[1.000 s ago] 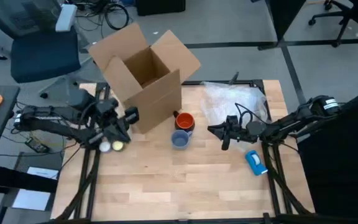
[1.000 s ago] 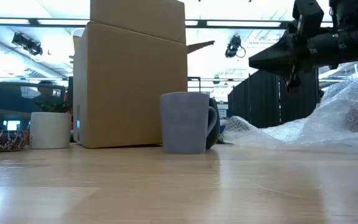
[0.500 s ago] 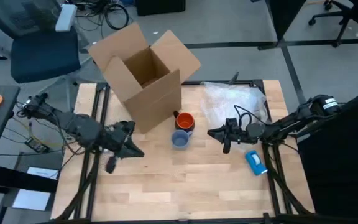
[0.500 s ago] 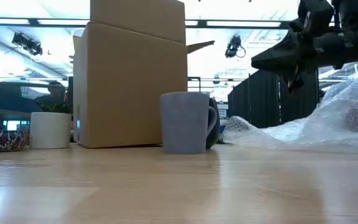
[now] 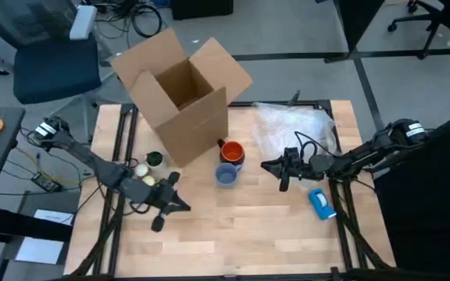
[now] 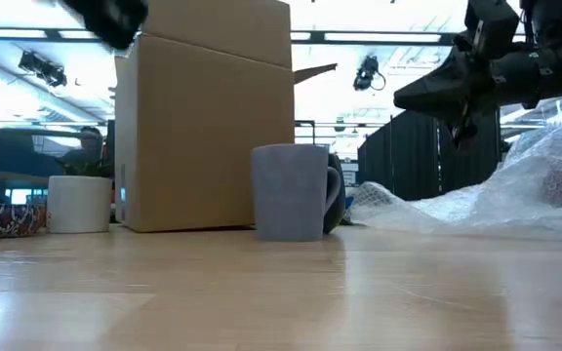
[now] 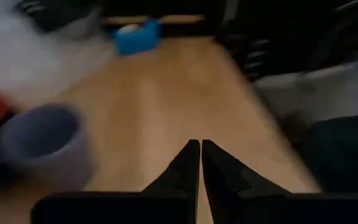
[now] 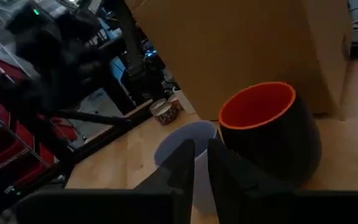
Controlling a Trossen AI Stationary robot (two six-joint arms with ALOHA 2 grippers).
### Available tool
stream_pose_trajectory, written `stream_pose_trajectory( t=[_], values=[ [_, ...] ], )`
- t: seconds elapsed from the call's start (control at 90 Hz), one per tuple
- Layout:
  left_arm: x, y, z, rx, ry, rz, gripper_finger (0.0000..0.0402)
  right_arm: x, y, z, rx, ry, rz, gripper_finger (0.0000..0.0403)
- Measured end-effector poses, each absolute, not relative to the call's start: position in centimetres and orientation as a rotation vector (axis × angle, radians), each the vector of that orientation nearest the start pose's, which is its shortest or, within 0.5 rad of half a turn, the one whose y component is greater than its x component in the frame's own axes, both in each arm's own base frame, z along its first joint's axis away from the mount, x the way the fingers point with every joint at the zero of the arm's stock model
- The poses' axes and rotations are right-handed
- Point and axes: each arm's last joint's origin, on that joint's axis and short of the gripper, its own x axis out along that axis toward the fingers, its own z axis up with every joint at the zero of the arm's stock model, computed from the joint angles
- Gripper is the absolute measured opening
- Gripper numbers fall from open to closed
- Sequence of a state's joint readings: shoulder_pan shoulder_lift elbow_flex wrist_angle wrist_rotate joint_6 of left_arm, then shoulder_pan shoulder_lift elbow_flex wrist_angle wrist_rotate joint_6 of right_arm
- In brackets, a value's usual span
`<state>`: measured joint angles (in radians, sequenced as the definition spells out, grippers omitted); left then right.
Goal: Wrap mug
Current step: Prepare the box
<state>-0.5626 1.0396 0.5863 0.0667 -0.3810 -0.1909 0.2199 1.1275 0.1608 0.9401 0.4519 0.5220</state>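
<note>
Tabletop (image 5: 233,226) – light wood, most of its near half bare, which leaves room to spread wrapping.

Cardboard box (image 5: 182,97) stands open at the back left, flaps up, presumably waiting to take the wrapped piece.

Bubble wrap (image 5: 295,129) lies crumpled at the back right, just behind the right arm, so the wrapping stuff is within that arm's reach.

Left end effector (image 5: 174,205) is out over the front-left part of the tabletop, fingers pressed together, holding nothing. One second ago it sat by the box near the small cups; half a second ago it was partway out; now it is farther forward and toward the centre, uncovering those cups.

Right end effector (image 5: 270,165) hovers just right of the mugs, pointed at them, fingers nearly together, empty – no change across the earlier views.

The mug (image 5: 232,152) – orange inside, dark outside – stands upright just in front of the box, touching or nearly touching a grey-blue mug (image 5: 226,175). Neither has shifted.

Blue object (image 5: 322,203) lies front right.
</note>
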Motion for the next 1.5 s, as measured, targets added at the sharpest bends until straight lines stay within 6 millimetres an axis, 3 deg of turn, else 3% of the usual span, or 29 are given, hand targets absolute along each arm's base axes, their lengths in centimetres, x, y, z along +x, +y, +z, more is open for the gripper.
stream_pose_trajectory(
  t=[0.2,0.378,0.844,1.2,1.5],
  values=[
    [19.0,-9.0,21.6,0.027,0.334,0.126,0.0000,18.7,2.7,17.2,0.509,-0.038,-0.242,0.0020],
    [19.3,-7.2,20.5,-0.001,0.324,0.240,0.0000,18.8,2.7,17.2,0.509,-0.038,-0.242,0.0020],
    [19.5,-5.3,21.1,0.032,0.301,0.351,0.0000,18.7,2.7,17.2,0.509,-0.037,-0.242,0.0020],
    [17.4,-3.8,22.6,0.040,0.282,0.469,0.0000,18.7,2.7,17.1,0.508,-0.030,-0.244,0.0020],
    [16.6,-3.5,21.8,0.061,0.369,0.514,0.0000,18.7,2.7,17.1,0.508,-0.030,-0.244,0.0020]
  ],
)
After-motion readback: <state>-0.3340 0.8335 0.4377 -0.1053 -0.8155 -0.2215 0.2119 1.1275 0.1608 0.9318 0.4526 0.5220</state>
